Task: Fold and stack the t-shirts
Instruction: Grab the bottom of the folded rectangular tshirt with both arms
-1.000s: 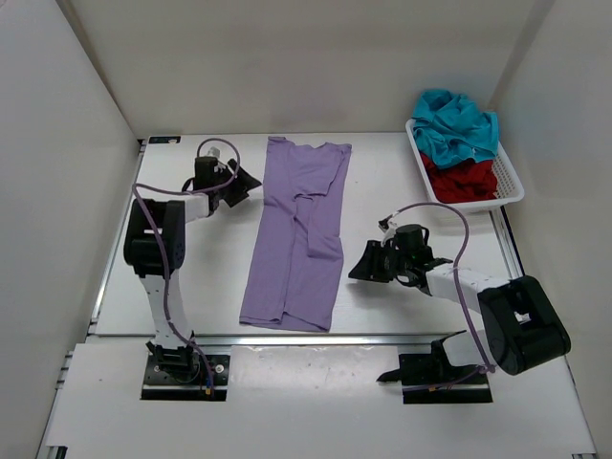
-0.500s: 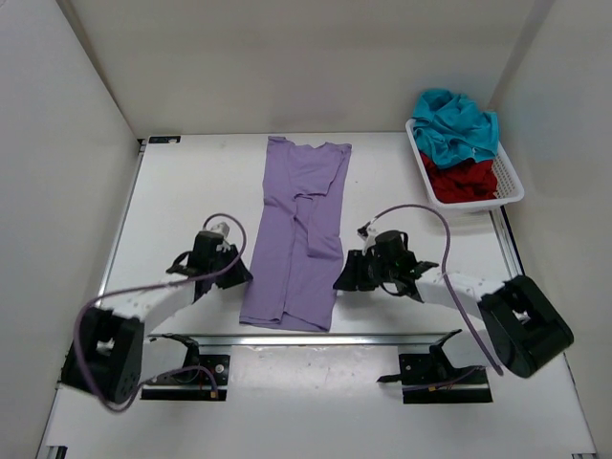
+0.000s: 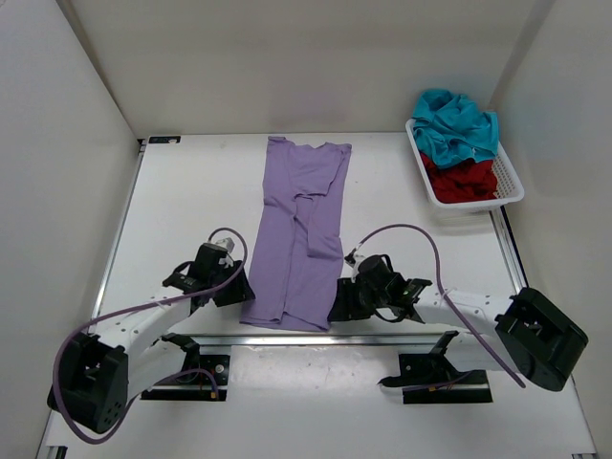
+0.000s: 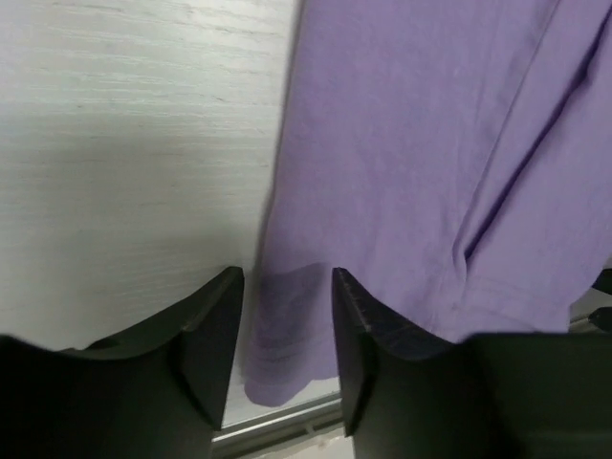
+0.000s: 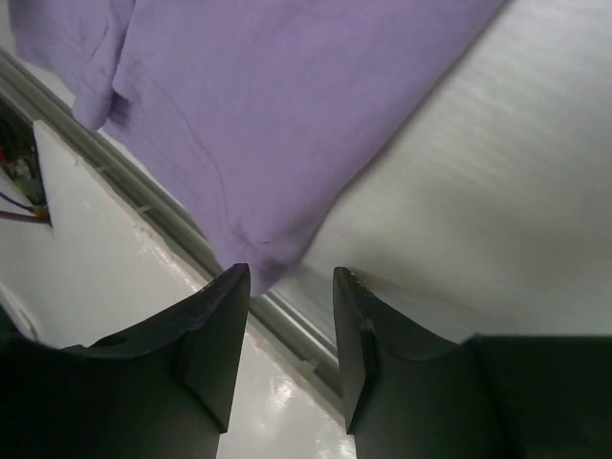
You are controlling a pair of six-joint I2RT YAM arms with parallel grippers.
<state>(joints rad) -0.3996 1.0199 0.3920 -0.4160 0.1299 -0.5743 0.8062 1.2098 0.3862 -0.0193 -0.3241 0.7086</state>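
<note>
The left gripper (image 3: 239,289) and right gripper (image 3: 338,304) hover half-open and empty at the near hem corners of the lavender t-shirt (image 3: 301,220) — a narrow strip lying mid-frame — so I'd say the crosswise fold is at hand, and next both must pinch those corners together.

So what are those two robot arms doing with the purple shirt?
They are folding t-shirts. The lavender t-shirt lies on the table, folded into a long strip. The left end effector and the right end effector are both open, one at each near corner of it, not gripping yet. They look ready to pinch those corners and fold it over. The teal t-shirt and the dark red t-shirt wait crumpled in the white basket at the far right.
</note>
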